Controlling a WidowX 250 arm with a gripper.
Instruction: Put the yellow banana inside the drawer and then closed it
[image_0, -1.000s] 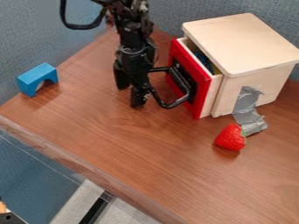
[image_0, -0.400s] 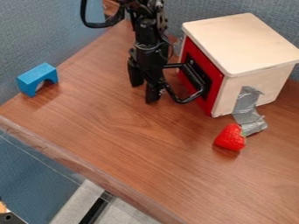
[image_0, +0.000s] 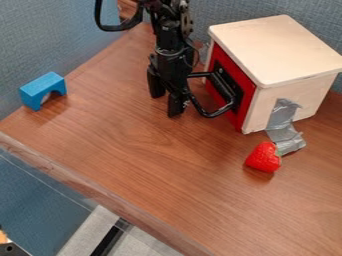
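Note:
The black gripper (image_0: 166, 105) hangs at the upper middle, its two fingers a little apart with nothing seen between them. Its right side is against or very close to the black handle of the drawer (image_0: 232, 90). That drawer's red front sits flush with the wooden box (image_0: 277, 47), so the drawer is closed and its inside is hidden. I see no yellow banana.
A red strawberry (image_0: 264, 157) lies in front of the box, beside the grey tape (image_0: 284, 126) that runs from the box to the table (image_0: 167, 170). A blue arch block (image_0: 43, 90) stands at the left, near the table's edge.
The gripper has moved right toward the box. The drawer, partly out with something blue and yellow inside a second ago, has slid in.

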